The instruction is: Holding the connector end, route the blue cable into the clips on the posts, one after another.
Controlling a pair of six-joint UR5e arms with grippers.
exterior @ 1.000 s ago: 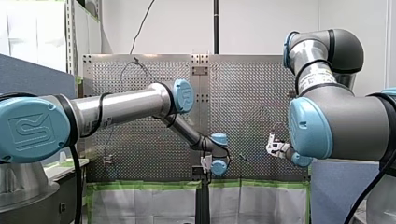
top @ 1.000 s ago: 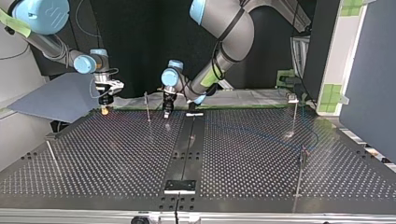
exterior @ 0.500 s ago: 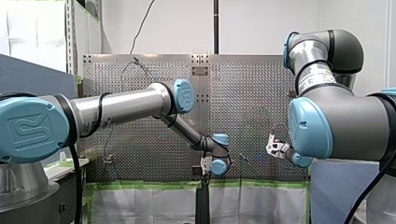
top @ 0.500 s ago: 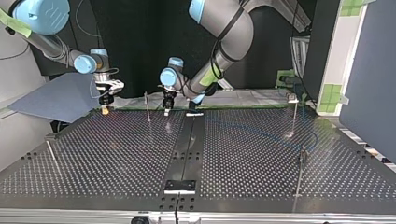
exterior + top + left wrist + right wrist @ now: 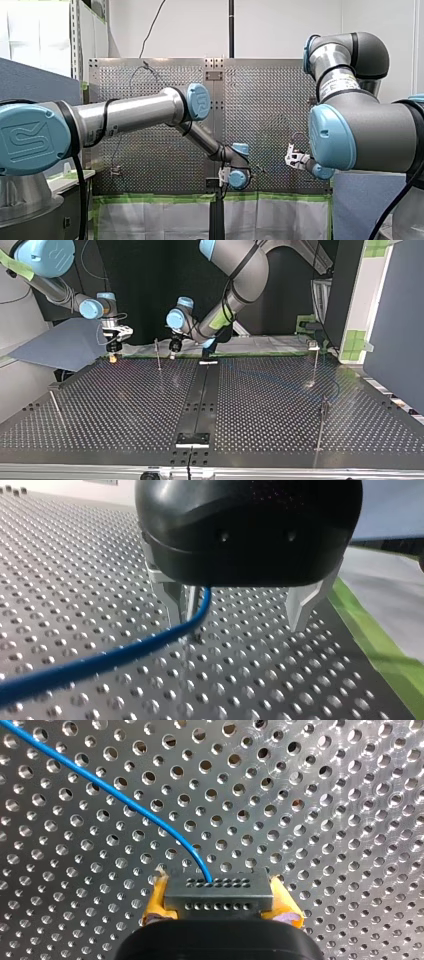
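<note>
Gripping the grey perforated connector block (image 5: 218, 894) between its yellow pads (image 5: 156, 897), my right pincer (image 5: 220, 896) holds the end of the thin blue cable (image 5: 125, 802); my left pincer (image 5: 239, 616) stands wide, cable running loose beside one finger (image 5: 175, 602). Clipping onto the slim metal posts (image 5: 157, 354) looks unfinished

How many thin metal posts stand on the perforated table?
4 thin metal posts: one beside my left gripper, one at the top view's left, two at its right. Others may be hidden.

A robotics lab: perforated worktable (image 5: 125, 405), blue-jointed robot arms (image 5: 130, 112).
</note>
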